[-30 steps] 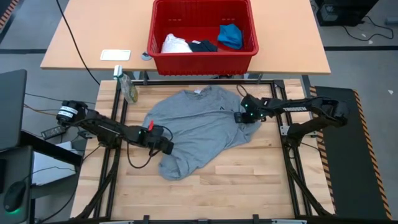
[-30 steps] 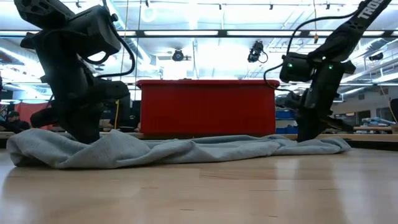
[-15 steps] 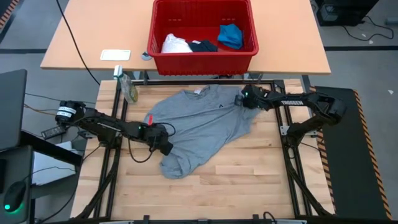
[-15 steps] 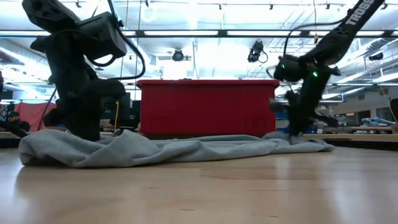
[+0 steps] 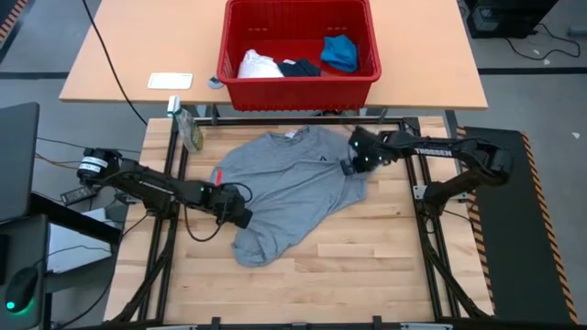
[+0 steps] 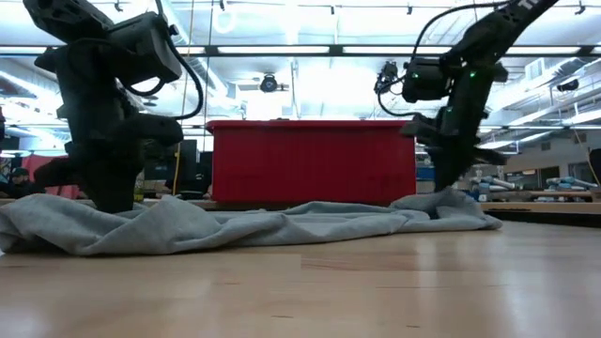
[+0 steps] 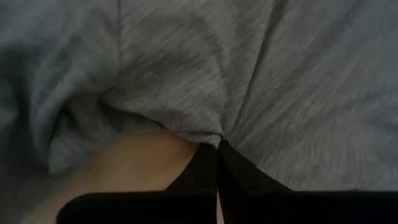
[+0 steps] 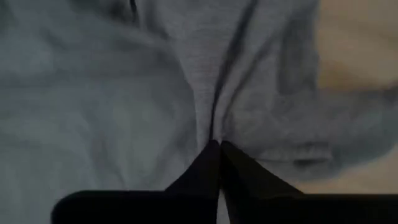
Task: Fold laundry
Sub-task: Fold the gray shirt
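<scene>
High view: grey T-shirt (image 5: 293, 188) lies spread and rumpled on the slatted wooden counter (image 5: 367, 266), collar toward the red basket (image 5: 298, 92), small dark chest logo facing up. Lower hem is bunched into a lump near the counter's middle.

Left end effector (image 5: 240, 215) sits at the shirt's left edge, low on the cloth. Left wrist view: fingers (image 7: 202, 174) pressed together with a pinch of grey fabric between the tips, wrinkles radiating from that spot, bare wood beside it. So clenched on the grey T-shirt.

Right end effector (image 5: 353, 165) is at the shirt's right sleeve/shoulder area. Right wrist view: fingers (image 8: 208, 165) closed to a point on a fold of grey cloth, creases running out from the tips. Grasping the grey T-shirt too.

Low view: shirt lies as a low grey ridge across the counter, left arm standing on its left end, right end effector (image 6: 449, 183) lifted a little with the cloth peaked up under it.

Rest of the laundry is in the red basket on the tan table (image 5: 138, 55) beyond the counter: white cloth (image 5: 257, 64) at left, navy garment (image 5: 299, 67) in the middle, bright blue garment (image 5: 339, 51) at right. A small white flat object (image 5: 171, 81) lies on the tan table left of the basket.
</scene>
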